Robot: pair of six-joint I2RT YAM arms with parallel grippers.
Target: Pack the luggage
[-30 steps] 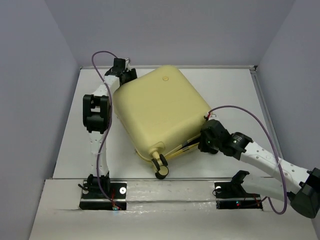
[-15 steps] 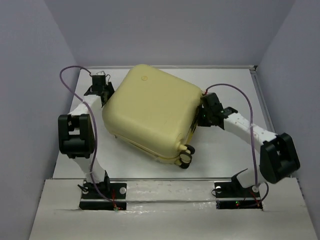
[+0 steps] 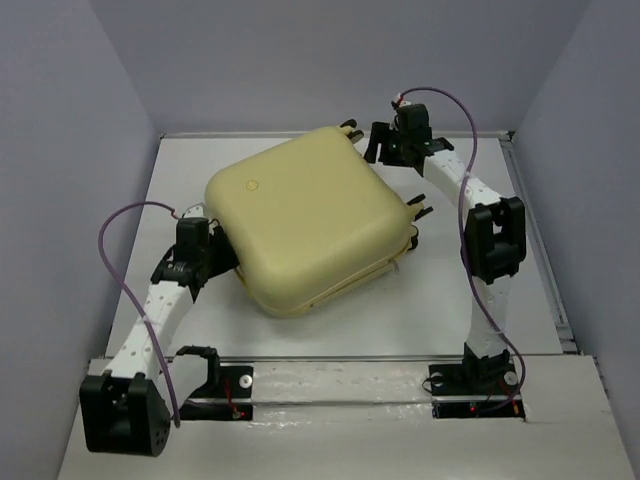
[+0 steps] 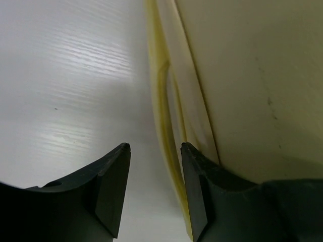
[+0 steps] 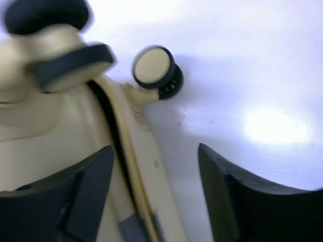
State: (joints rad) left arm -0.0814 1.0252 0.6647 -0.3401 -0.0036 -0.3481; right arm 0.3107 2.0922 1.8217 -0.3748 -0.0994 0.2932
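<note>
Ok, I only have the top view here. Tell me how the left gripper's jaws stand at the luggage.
Observer: On its wrist view the left gripper is open beside the luggage wall, clamping nothing.
Operator: Now report the right one.
Observer: The right gripper is open too, with the luggage's black seam running between its fingers.
Operator: Say what lies ahead of it.
Observer: A cream-faced caster wheel, though that picture is blurred.

1. Left gripper [image 4: 155, 150] at 6 o'clock, its dark fingers [image 4: 111, 186] parted, with white surface showing in the gap.
2. Luggage [image 4: 252, 75] fills 12 to 5 o'clock: pale yellow shell, ridged edge running from 12 down to 6, just beside the 5 o'clock finger. Contact cannot be told.
3. Table [image 4: 65, 75], white with glare streaks, spans 7 to 11 o'clock.
</note>
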